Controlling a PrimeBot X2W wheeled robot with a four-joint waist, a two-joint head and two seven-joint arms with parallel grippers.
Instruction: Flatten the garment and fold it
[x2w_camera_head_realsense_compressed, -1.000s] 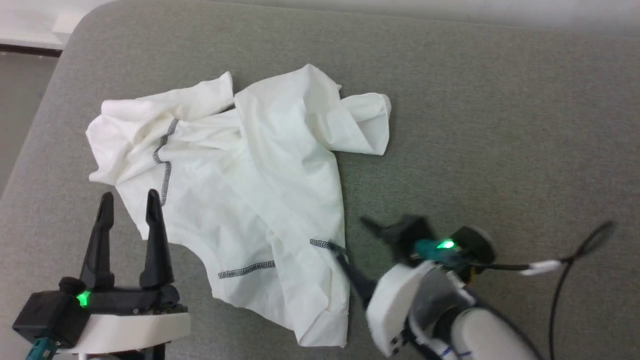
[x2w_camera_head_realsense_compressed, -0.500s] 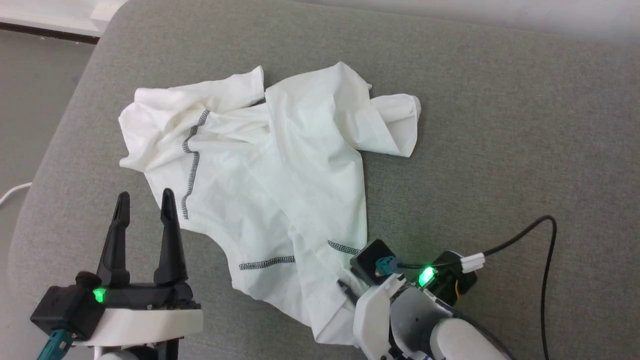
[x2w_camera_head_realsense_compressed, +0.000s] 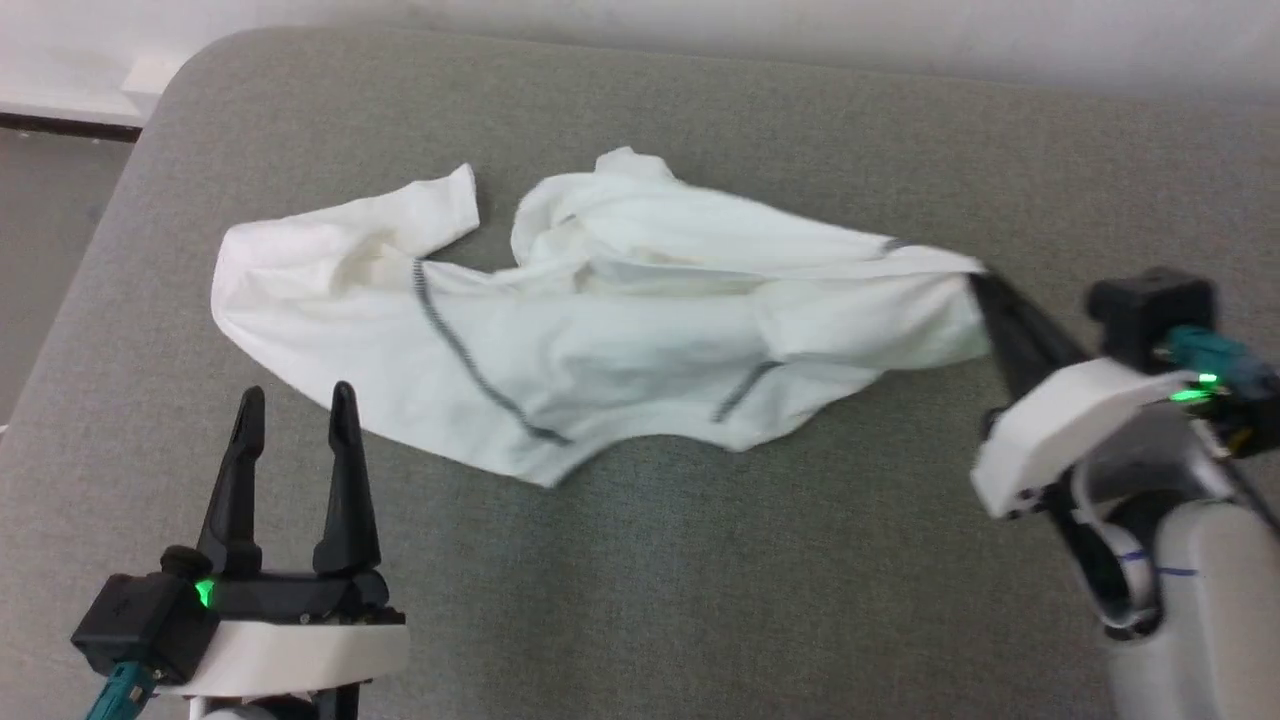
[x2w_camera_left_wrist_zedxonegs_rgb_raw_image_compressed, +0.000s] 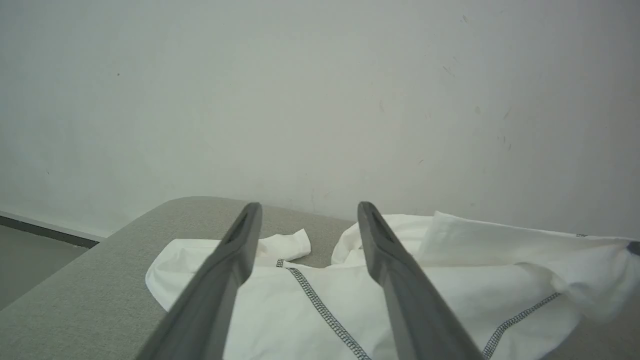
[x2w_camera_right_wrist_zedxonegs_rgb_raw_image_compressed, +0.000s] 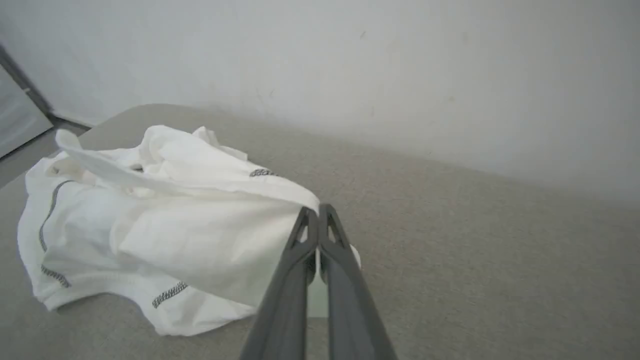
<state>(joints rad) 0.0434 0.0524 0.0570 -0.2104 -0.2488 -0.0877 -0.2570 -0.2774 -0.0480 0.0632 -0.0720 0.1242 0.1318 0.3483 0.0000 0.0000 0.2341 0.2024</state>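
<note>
Head view: the shirt (x2w_camera_head_realsense_compressed: 620, 340) lies crumpled across the grey tabletop (x2w_camera_head_realsense_compressed: 760, 560). One end is lifted and stretched by the right tool (x2w_camera_head_realsense_compressed: 982, 288), which is pinched shut on the fabric, likely to pull it flat. Left wrist view: the left tool (x2w_camera_left_wrist_zedxonegs_rgb_raw_image_compressed: 308, 207) hangs wide and empty near the shirt's edge, seemingly ready to take another corner. Right wrist view: cloth is caught between the closed fingers (x2w_camera_right_wrist_zedxonegs_rgb_raw_image_compressed: 292, 285).

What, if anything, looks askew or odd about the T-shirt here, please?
The white T-shirt is crumpled, not flat: its layers bunch and overlap, and its right end is lifted and stretched, pinched between the right gripper's shut fingers. The left gripper hovers open, holding nothing.
</note>
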